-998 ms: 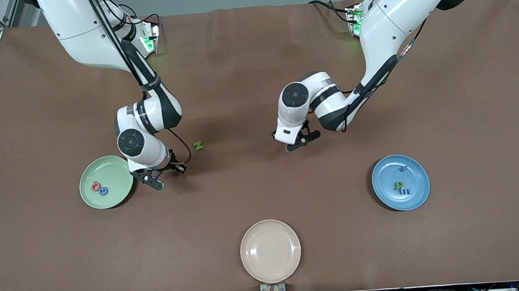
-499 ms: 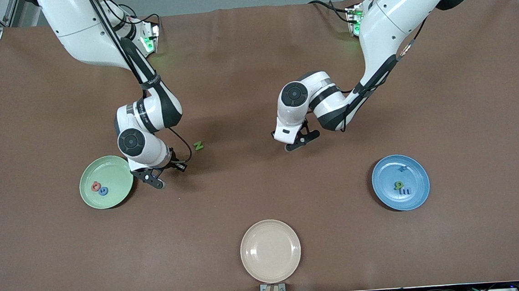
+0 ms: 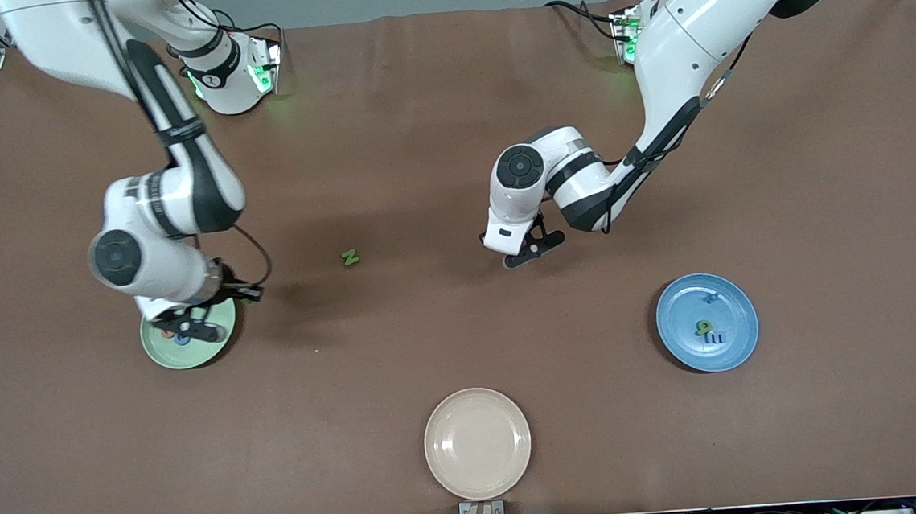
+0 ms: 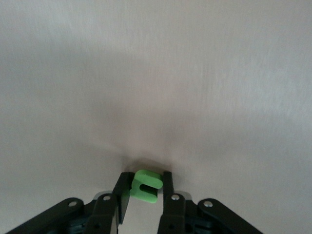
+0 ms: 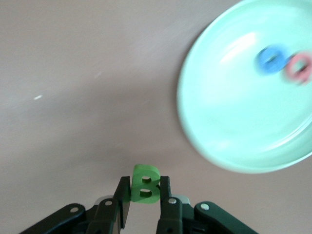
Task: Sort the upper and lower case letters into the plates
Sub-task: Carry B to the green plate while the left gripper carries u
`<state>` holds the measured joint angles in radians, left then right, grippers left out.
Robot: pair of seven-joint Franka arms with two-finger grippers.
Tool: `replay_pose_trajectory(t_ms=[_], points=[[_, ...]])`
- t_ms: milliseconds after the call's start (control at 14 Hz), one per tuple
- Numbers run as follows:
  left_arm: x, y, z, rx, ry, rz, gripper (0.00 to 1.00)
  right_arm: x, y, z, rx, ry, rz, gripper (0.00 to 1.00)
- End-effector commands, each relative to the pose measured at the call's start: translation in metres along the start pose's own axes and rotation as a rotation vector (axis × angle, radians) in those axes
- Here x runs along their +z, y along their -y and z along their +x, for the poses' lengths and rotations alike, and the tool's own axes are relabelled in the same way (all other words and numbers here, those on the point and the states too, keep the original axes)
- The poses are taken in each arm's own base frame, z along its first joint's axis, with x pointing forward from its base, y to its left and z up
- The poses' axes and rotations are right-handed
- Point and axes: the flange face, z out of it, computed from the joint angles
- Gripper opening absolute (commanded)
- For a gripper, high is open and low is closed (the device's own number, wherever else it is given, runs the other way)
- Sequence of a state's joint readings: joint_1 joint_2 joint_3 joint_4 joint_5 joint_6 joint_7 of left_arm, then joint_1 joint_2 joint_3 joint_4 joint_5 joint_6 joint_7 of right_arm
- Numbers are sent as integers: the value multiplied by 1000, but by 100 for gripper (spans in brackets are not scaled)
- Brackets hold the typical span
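Letters are absent from the beige plate (image 3: 477,443), which lies nearest the camera and, I judge, is only a decoy to steer past. A little farther off, toward the left arm's end of the surface, the blue plate (image 3: 731,302) carries three of them: a blue m (image 3: 718,338), a green one (image 3: 703,326) touching it, and a small blue one (image 3: 711,298) apart. This looks like the lower-case pile.

At much the same depth, toward the right arm's end, the right tool (image 3: 189,331) hangs over the green plate (image 3: 183,357), its jaws clamped on a green B (image 5: 145,184) held flat by its side edges. A blue letter (image 5: 272,59) and a red letter (image 5: 300,67) lie touching in that plate, so the B is probably carried there as a capital. It should be let go clear of those two.

Farther back, a green N (image 3: 350,257) lies alone on the bare surface between the arms, untouched.

Beside it, toward the middle, the left tool (image 3: 524,257) is down at the surface. Its jaws are narrowed against the sides of a small green letter (image 4: 145,185), which sits slightly tilted between them. Which letter it is I cannot tell. Gripping by the sides lets it be lifted straight up, and nothing stands between it and the blue plate.
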<state>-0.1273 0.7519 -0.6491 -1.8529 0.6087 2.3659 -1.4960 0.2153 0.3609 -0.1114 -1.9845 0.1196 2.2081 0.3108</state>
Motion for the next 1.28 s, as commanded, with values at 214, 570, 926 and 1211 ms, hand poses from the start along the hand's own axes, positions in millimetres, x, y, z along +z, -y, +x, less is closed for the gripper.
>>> replay_pose_trajectory(t_ms=[214, 570, 926, 1211], points=[[-53, 20, 118, -61, -180, -65, 0, 4, -86, 23, -99, -25, -39, 19], [-91, 82, 227, 66, -226, 28, 0, 47, -118, 15, -70, -34, -40, 20], [-108, 152, 298, 203, -236, 53, 0, 62, -136, 12, -40, -5, -42, 24], [-98, 201, 331, 296, -219, 75, 0, 78, -139, 18, -38, -36, -42, 28]])
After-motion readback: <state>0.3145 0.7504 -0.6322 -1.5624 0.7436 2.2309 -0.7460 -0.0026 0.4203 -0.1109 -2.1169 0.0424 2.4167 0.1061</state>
